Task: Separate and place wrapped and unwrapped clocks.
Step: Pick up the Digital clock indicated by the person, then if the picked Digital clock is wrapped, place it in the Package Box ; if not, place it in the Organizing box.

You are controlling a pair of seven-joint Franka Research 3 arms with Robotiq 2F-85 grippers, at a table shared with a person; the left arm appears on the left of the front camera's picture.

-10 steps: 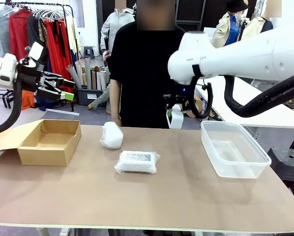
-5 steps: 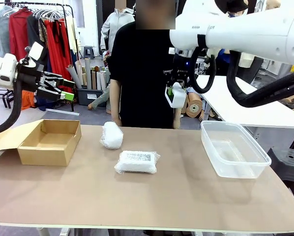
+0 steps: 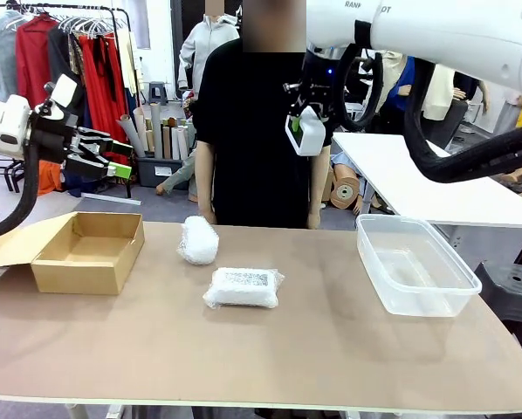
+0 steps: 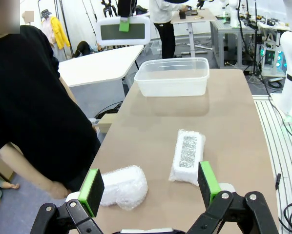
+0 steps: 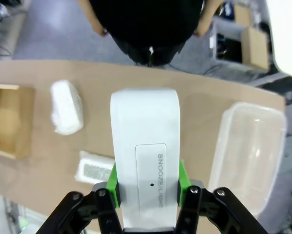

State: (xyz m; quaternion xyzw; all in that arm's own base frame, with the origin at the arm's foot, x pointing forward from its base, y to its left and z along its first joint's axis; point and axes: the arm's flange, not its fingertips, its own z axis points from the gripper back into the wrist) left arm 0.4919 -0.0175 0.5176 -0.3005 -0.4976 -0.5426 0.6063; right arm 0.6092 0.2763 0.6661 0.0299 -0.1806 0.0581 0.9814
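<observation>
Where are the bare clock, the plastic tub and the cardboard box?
bare clock point(image 5: 143, 122): right wrist view, on its white body above the snooze panel.
plastic tub point(image 3: 414, 266): front view, on its bare bottom.
cardboard box point(image 3: 76, 277): front view, on its near outer wall.

1. High at the far centre, the right gripper clamps a bare white rectangular clock.
2. The left gripper hangs with jaws spread above the open brown cardboard box at the left.
3. A rounded white bundle in crinkly clear plastic lies mid-table, with a flat wrapped bundle with a speckled label just nearer.
4. A clear plastic tub sits at the right.

left end effector: spread | right end effector: clamped, raised
</observation>
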